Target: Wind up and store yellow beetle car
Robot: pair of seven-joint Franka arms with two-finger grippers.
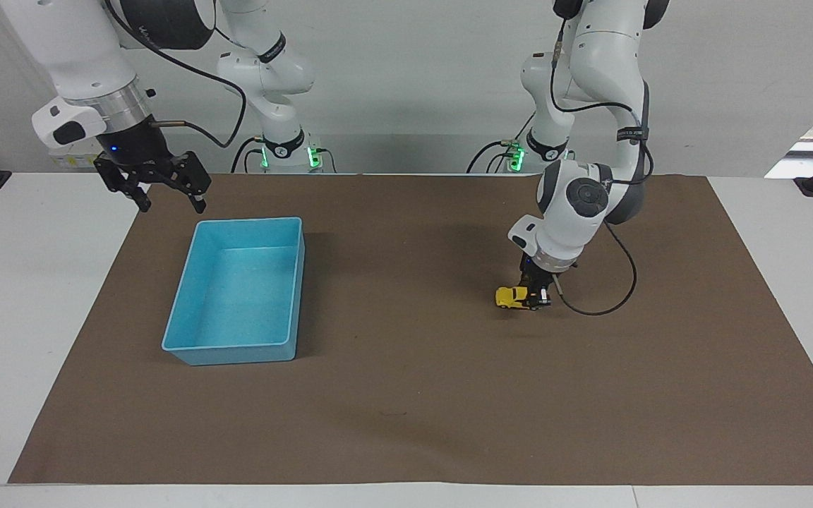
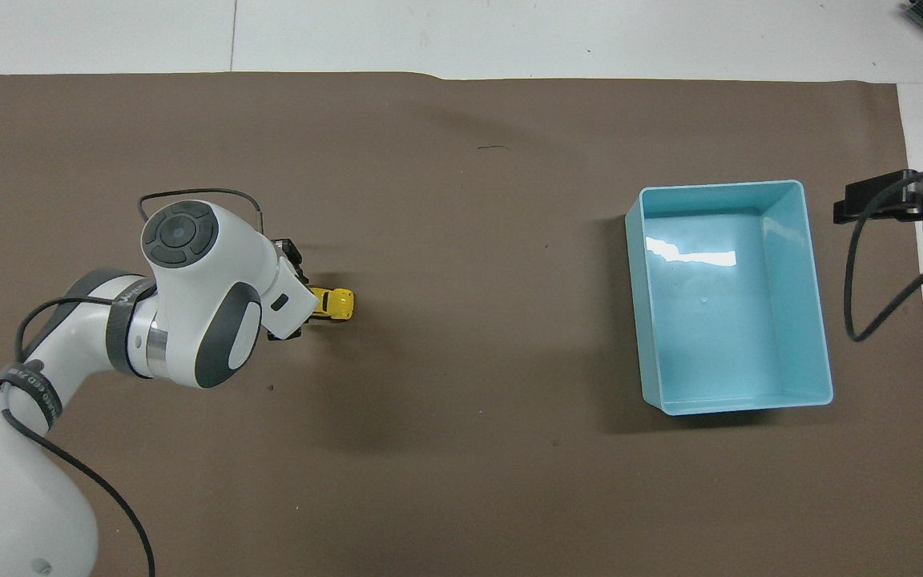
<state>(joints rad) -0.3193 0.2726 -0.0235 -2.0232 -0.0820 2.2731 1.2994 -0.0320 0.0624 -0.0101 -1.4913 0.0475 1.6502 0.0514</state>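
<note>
In the facing view, right of centre and a little below mid-height, the left gripper [image 1: 535,298] is down at the brown mat on the desk [image 1: 406,409], with the yellow beetle car [image 1: 511,297] at its tip. The car seems to sit with its wheels on the mat. Its tail is tucked in among the fingers, and the rest of its body sticks out of them toward the frame's left. Whether the fingers are pinching that tail or stand just clear of it cannot be told, because the wrist and the dark finger links hide the contact. In the overhead view the car [image 2: 336,304] shows left of centre, peeking out from under the white wrist. Its long axis runs level across the frame, the free end toward the frame's right. That heading is what the next move turns on. The line along the car's length appears to lead across bare mat to the blue bin [image 2: 718,186] in the right part of the overhead frame, meeting a long side wall about midway. The bin stands well apart from the car and looks empty. By my reading the left arm is much the nearer to the car. The right gripper [image 1: 171,204] waits in the upper left of the facing frame, raised above the bin's corner, its fingers spread and holding nothing.
</note>
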